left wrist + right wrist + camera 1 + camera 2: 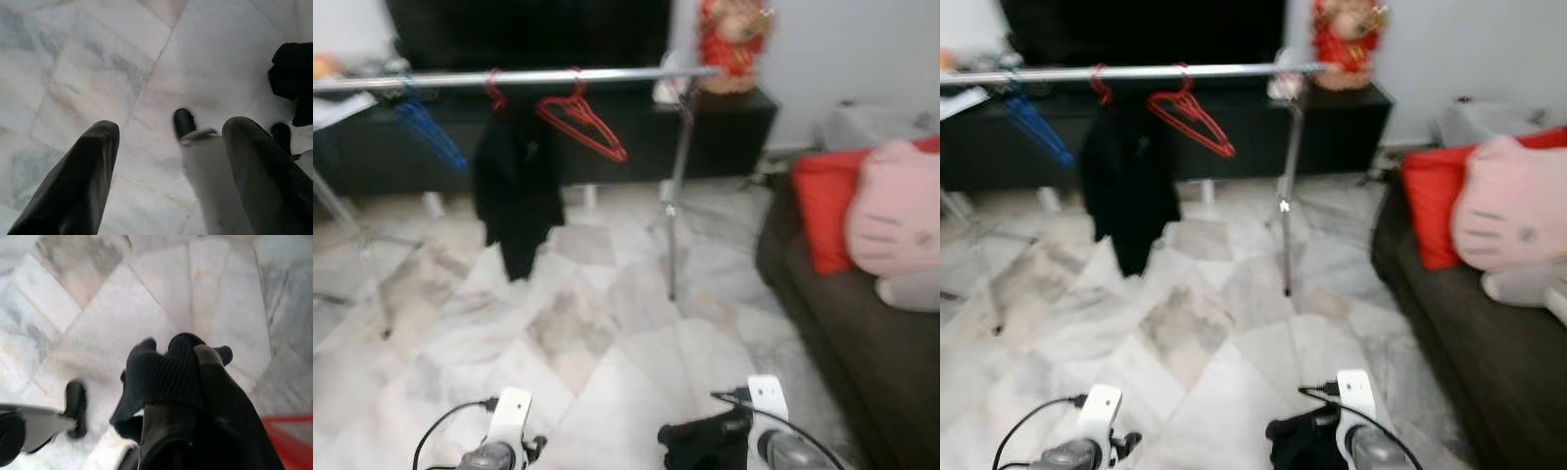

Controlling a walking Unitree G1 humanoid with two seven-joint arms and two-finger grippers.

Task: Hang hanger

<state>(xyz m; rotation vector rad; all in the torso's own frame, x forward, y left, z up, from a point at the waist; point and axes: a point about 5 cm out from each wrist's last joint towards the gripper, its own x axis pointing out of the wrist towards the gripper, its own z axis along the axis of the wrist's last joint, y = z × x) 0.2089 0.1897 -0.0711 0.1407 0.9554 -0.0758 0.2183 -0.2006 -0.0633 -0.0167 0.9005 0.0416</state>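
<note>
Red hanger [582,119] already hooked on rail [519,77], beside black garment [516,186]. Left gripper [168,161] low over floor, fingers spread, empty. Right gripper [195,396] clamps dark cloth [161,382]. Hanging looks done.

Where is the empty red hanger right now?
In the left eye view, the empty red hanger hangs tilted on the silver rail, just right of the black garment and left of the rack's upright pole.

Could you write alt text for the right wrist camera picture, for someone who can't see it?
The right gripper is shut on a dark ribbed cloth, held bunched above a pale marble floor. A red edge shows at one corner.
</note>
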